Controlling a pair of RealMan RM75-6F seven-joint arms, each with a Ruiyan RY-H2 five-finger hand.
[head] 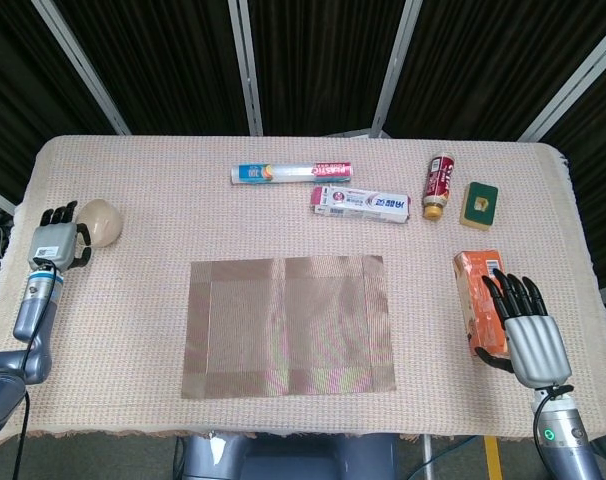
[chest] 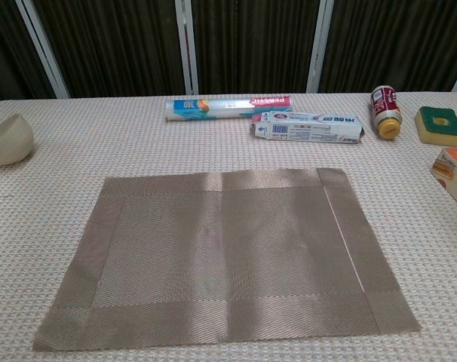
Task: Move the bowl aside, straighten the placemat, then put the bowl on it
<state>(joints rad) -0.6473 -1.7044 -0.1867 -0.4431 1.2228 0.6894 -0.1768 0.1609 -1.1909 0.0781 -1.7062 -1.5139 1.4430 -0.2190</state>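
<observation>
Your left hand (head: 59,240) has its fingers (head: 80,251) curled onto the bowl (head: 101,220), which sits tipped on its side at the far-left of the surface (head: 133,300), its opening turned toward that hand. Placemat (head: 288,325) lies flat and squared, well right of those fingers. Your right hand (head: 523,325) hovers with fingers spread, above the orange box (head: 472,295)

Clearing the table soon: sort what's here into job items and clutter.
Job: bowl, tipped in the left hand; placemat.
Clutter: plastic wrap roll, toothpaste box, small bottle, green sponge, orange box under the right hand.
</observation>
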